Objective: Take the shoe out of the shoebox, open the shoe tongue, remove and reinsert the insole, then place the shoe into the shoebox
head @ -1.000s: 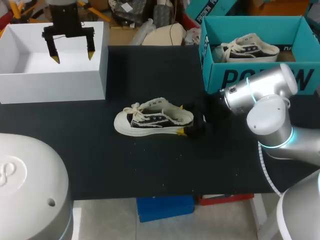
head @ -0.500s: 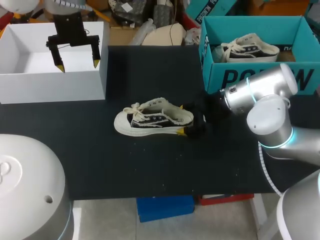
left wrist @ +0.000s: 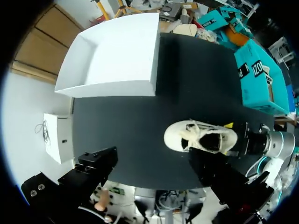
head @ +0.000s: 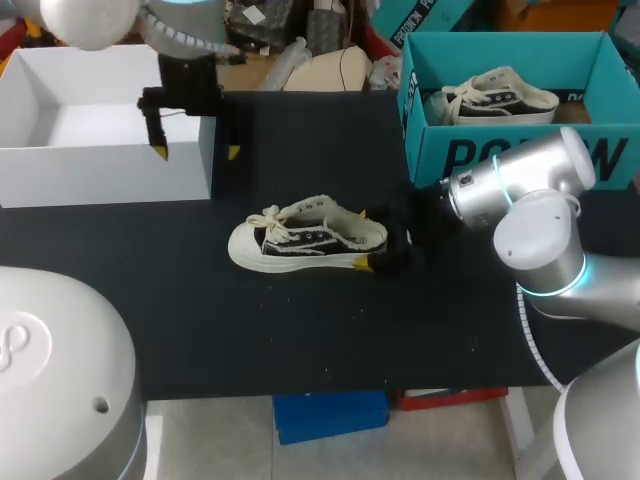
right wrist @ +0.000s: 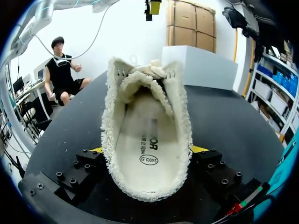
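A cream and black sneaker (head: pixel 305 238) lies on its sole mid-table, toe to the left, laces tied. My right gripper (head: pixel 363 238) is at its heel, one yellow fingertip (right wrist: pixel 97 150) pressed against each side, shut on the shoe (right wrist: pixel 147 140). The right wrist view looks into the shoe's opening, where the printed insole (right wrist: pixel 148 151) lies flat inside. My left gripper (head: pixel 196 150) hangs open and empty at the white box's right front corner, well behind and left of the shoe (left wrist: pixel 201 136). The teal shoebox (head: pixel 500 150) stands at the back right.
A second sneaker (head: pixel 500 97) lies inside the teal shoebox (left wrist: pixel 254 74). A large open white box (head: pixel 100 165) takes up the back left of the black table. The white box (left wrist: pixel 117 60) shows nothing inside in the left wrist view.
My left arm has swung right and forward, from over the white box to its right front corner. The right arm and the shoe have not moved.
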Controlling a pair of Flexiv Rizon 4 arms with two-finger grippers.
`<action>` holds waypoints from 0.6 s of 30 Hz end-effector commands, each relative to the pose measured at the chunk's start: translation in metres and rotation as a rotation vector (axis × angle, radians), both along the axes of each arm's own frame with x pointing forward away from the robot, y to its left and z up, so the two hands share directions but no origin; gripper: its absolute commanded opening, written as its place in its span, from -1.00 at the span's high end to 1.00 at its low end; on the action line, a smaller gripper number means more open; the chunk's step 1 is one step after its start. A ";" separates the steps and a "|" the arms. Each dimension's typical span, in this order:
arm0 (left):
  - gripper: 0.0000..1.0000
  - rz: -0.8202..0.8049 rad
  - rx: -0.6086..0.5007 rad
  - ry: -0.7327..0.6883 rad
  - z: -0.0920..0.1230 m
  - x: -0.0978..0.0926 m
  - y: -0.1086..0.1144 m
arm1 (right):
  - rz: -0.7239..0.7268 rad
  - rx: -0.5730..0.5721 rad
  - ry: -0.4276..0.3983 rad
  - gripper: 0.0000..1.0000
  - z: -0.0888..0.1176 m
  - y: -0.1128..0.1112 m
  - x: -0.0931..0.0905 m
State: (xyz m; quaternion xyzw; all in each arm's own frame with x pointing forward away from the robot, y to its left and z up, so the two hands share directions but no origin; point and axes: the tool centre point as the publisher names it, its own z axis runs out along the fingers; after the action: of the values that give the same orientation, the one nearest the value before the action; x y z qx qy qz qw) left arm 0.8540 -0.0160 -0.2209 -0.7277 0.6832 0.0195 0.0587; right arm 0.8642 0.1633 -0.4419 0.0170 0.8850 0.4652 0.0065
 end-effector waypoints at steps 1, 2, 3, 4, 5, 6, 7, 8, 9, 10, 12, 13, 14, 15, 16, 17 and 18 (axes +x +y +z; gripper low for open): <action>-1.00 -0.084 0.089 -0.055 -0.011 -0.021 -0.051 | -0.003 -0.003 0.001 1.00 -0.010 0.004 -0.001; -1.00 -0.102 0.107 -0.067 -0.013 -0.024 -0.060 | -0.003 -0.003 0.001 1.00 -0.010 0.004 -0.001; -1.00 -0.115 0.107 -0.063 -0.016 -0.026 -0.067 | -0.003 -0.003 0.001 1.00 -0.010 0.004 -0.001; -1.00 -0.108 0.109 -0.060 -0.018 -0.026 -0.074 | -0.003 -0.003 0.001 1.00 -0.010 0.004 -0.001; -1.00 -0.104 0.115 -0.061 -0.019 -0.026 -0.079 | -0.003 -0.003 0.001 1.00 -0.010 0.004 -0.001; -1.00 -0.092 0.120 -0.059 -0.021 -0.027 -0.083 | -0.003 -0.003 0.001 1.00 -0.010 0.004 -0.001; -1.00 -0.068 0.123 -0.058 -0.023 -0.027 -0.087 | -0.003 -0.003 0.001 1.00 -0.010 0.004 -0.001; -1.00 -0.051 0.122 -0.057 -0.026 -0.027 -0.092 | -0.003 -0.003 0.001 1.00 -0.010 0.004 -0.001; -1.00 -0.033 0.123 -0.059 -0.030 -0.027 -0.095 | -0.003 -0.003 0.001 1.00 -0.010 0.004 -0.001; -1.00 -0.016 0.122 -0.046 -0.033 -0.027 -0.099 | -0.003 -0.003 0.001 1.00 -0.010 0.004 -0.001; -1.00 0.016 0.121 -0.045 -0.040 -0.026 -0.106 | -0.003 -0.003 0.001 1.00 -0.010 0.004 -0.001; -1.00 0.034 0.125 -0.035 -0.045 -0.025 -0.110 | -0.003 -0.003 0.001 1.00 -0.010 0.004 -0.001; -1.00 0.043 0.119 -0.030 -0.048 -0.024 -0.113 | -0.003 -0.003 0.001 1.00 -0.010 0.004 -0.001; -1.00 0.040 0.109 -0.014 -0.051 -0.023 -0.115 | -0.003 -0.003 0.001 1.00 -0.010 0.004 -0.001; -1.00 0.041 0.112 -0.005 -0.054 -0.021 -0.118 | -0.003 -0.003 0.001 1.00 -0.010 0.004 -0.001; -1.00 0.035 0.107 -0.002 -0.058 -0.021 -0.121 | -0.003 -0.003 0.001 1.00 -0.010 0.004 -0.001; -1.00 0.024 0.104 0.010 -0.060 -0.020 -0.123 | -0.003 -0.003 0.001 1.00 -0.010 0.004 -0.001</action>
State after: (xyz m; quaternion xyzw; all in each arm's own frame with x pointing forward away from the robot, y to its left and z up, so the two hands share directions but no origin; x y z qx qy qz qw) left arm 0.8228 -0.1175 -0.2671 -0.7346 0.6714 0.0345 0.0919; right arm 0.8642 0.1633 -0.4419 0.0170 0.8850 0.4652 0.0066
